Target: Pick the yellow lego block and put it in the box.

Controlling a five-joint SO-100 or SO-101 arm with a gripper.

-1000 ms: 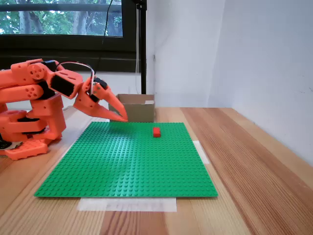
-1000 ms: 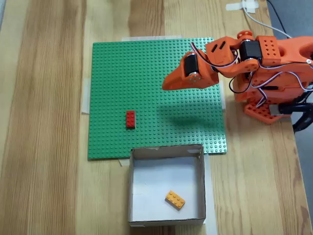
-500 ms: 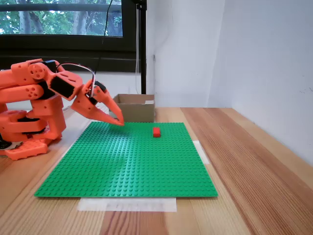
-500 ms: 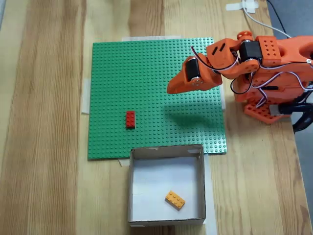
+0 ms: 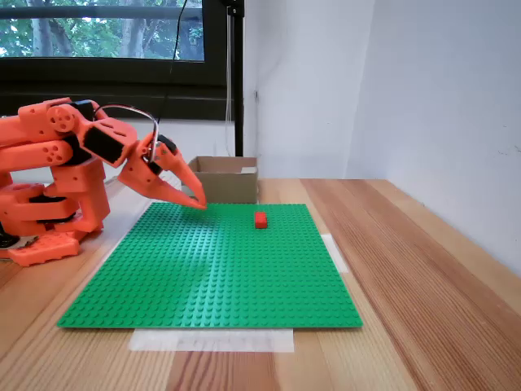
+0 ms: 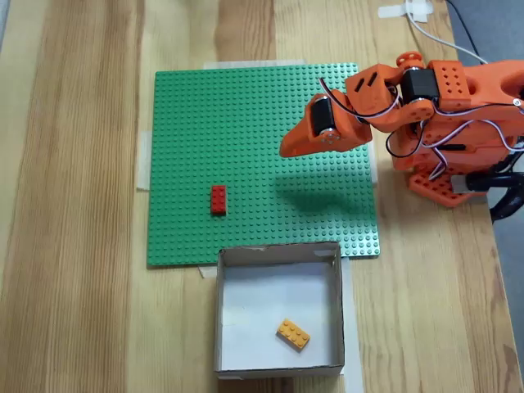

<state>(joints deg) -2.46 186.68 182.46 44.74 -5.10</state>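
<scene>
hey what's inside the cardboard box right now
From above, the box holds one yellow brick lying on its pale floor, near the lower right. From the side its wall hides the inside, so the brick can't be seen there.

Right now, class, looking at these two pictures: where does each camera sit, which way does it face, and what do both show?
A fixed view: low at the table's edge, facing the window across the green baseplate; arm and gripper at left.
Another fixed view: overhead, looking straight down; arm at right, yellow lego block lying in the box.
Shared: gripper, baseplate, red brick, box.
</scene>
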